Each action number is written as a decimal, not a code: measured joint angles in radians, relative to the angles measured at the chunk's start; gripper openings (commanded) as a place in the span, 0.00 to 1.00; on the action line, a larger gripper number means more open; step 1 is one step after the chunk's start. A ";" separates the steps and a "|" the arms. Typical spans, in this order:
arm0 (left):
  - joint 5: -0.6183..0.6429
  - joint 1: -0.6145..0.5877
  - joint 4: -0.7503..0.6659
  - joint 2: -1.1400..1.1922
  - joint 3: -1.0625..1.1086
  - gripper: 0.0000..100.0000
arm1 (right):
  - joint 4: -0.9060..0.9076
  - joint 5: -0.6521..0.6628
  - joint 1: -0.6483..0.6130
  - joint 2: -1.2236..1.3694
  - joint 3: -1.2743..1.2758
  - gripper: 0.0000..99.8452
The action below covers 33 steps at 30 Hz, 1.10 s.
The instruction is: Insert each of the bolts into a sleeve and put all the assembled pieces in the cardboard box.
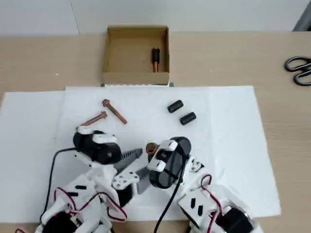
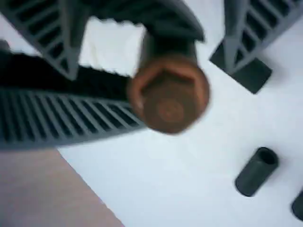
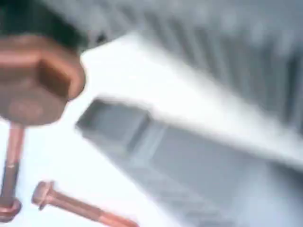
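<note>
One bolt [image 2: 168,94] seemingly in sleeve [image 2: 168,45] at 6 o'clock, left end effector [image 1: 145,162] apart, right end effector [image 1: 156,154] unclear; next, carry to cardboard box [image 1: 111,53].

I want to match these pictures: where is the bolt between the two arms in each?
High view: bolt between the two arms, below picture centre.
Left wrist view: bolt head close up, mid-picture.
Right wrist view: bolt head close up at an edge, near two loose bolts.
Shared landmark: the white sheet behind it.
</note>
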 measured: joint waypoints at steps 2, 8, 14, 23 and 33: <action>0.006 -0.014 0.002 0.000 -0.005 0.21 | 0.000 0.000 -0.003 0.000 0.000 0.00; 0.005 -0.084 0.002 0.000 -0.060 0.14 | 0.000 0.000 -0.003 0.000 0.000 0.00; 0.005 -0.149 0.002 0.000 -0.135 0.01 | -0.003 0.000 0.060 0.000 0.009 0.00; -0.137 -0.376 0.002 0.000 -0.100 0.00 | -0.005 -0.115 0.192 0.000 0.014 0.00; -0.387 -0.712 -0.242 0.000 0.338 0.00 | -0.031 -0.192 0.384 0.002 0.115 0.00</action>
